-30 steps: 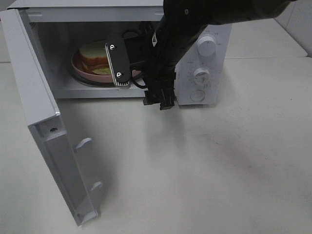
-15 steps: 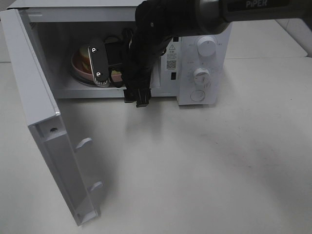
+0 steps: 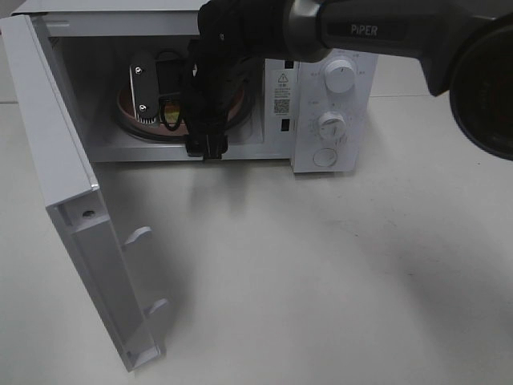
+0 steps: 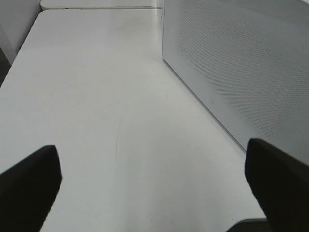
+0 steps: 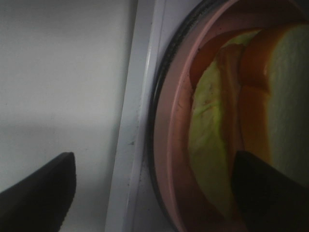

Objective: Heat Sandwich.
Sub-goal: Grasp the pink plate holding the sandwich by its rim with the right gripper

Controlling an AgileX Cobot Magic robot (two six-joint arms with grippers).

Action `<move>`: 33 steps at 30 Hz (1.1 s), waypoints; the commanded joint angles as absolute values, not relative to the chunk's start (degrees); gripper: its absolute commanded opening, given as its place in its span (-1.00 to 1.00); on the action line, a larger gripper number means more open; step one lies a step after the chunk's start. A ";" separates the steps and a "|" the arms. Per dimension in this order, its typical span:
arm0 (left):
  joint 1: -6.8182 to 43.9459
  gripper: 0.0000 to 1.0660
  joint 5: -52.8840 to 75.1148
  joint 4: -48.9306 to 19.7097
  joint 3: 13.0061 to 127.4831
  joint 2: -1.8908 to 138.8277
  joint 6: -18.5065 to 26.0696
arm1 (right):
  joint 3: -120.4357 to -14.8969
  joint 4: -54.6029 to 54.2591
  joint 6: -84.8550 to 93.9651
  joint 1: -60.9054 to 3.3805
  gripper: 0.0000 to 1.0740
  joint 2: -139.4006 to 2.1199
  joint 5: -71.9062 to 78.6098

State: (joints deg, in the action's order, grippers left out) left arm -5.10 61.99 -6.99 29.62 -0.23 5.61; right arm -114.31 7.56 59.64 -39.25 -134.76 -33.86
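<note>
Pink plate (image 5: 174, 159) bears the sandwich (image 5: 207, 130) — close before the spread right hand (image 5: 154, 193).

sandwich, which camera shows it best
The right wrist view: the sandwich sits close up on the pink plate, bread, ham and green filling clear. In the exterior high view the right arm largely hides it. The left wrist view shows none.

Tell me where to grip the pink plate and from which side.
Best grip the pink plate by its raised rim at the edge nearest the open front, coming in level through the doorway. The rim is thin and stands clear of the sandwich filling the middle; the microwave walls block other sides. The open right gripper spans that rim.
</note>
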 commanded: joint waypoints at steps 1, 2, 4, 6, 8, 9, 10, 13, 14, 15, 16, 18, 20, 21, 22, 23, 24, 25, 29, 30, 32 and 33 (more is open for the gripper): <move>-4.76 0.84 61.48 -7.51 29.56 -1.38 5.44 | -116.83 7.28 59.24 -39.48 0.55 -136.54 -34.72; -4.76 0.84 61.48 -7.51 29.56 -1.38 5.44 | -116.83 7.28 59.24 -39.48 0.55 -136.54 -34.72; -4.76 0.84 61.48 -7.51 29.56 -1.38 5.44 | -118.26 7.28 59.24 -39.48 0.54 -137.57 -35.12; -4.76 0.84 61.48 -7.51 29.56 -1.38 5.44 | -120.78 7.28 59.24 -39.48 0.54 -139.46 -35.81; -4.76 0.84 61.48 -7.51 29.56 -1.38 5.44 | -121.64 7.05 59.24 -39.48 0.53 -139.80 -35.87; -4.76 0.84 61.48 -7.51 29.56 -1.38 5.44 | -123.76 6.70 59.19 -39.48 0.54 -140.95 -35.92; -4.76 0.84 61.48 -7.51 29.56 -1.38 5.44 | -124.62 6.42 59.01 -39.48 0.54 -141.46 -35.98; -4.76 0.84 61.48 -7.51 29.56 -1.38 5.44 | -126.91 5.39 58.79 -39.48 0.54 -143.12 -35.98; -4.76 0.84 61.48 -7.51 29.56 -1.38 5.44 | -127.48 5.33 58.79 -39.48 0.54 -143.53 -36.10; -4.76 0.84 61.48 -7.51 29.56 -1.38 5.44 | -127.48 5.33 58.79 -39.48 0.54 -143.53 -36.10; -4.76 0.84 61.48 -7.51 29.56 -1.38 5.44 | -127.60 5.33 58.84 -39.48 0.54 -143.93 -36.21; -4.76 0.84 61.48 -7.45 29.56 -1.38 5.44 | -127.60 5.10 58.96 -39.48 0.53 -144.67 -36.04; -4.76 0.84 61.48 -7.45 29.56 -1.38 5.44 | -127.60 4.64 58.96 -39.48 0.53 -145.02 -36.04; -4.76 0.84 61.48 -7.45 29.56 -1.38 5.44 | -127.60 4.01 59.13 -39.48 0.52 -145.30 -35.98; -4.76 0.84 61.48 -7.45 29.56 -1.38 5.44 | -127.60 2.92 59.13 -39.42 0.51 -145.70 -35.92; -4.76 0.84 61.48 -7.39 29.56 -1.38 5.44 | -127.60 2.35 59.13 -39.42 0.50 -145.76 -35.87; -4.76 0.84 61.48 -7.39 29.56 -1.38 5.44 | -127.60 2.01 59.13 -39.42 0.50 -146.10 -35.87; -4.76 0.84 61.48 -7.39 29.56 -1.38 5.44 | -127.60 2.01 59.13 -39.42 0.50 -146.10 -35.87; -4.76 0.84 61.48 -7.39 29.56 -1.38 5.44 | -127.60 -0.69 59.07 -39.36 0.47 -146.79 -36.90; -4.76 0.84 61.48 -7.39 29.56 -1.38 5.44 | -127.60 -0.69 59.07 -39.36 0.47 -146.79 -36.90; -4.76 0.84 61.48 -7.39 29.56 -1.38 5.44 | -127.60 -1.43 59.01 -39.30 0.46 -146.85 -37.93; -4.76 0.84 61.48 -7.39 29.56 -1.38 5.44 | -127.60 -1.83 59.01 -39.30 0.45 -146.85 -38.33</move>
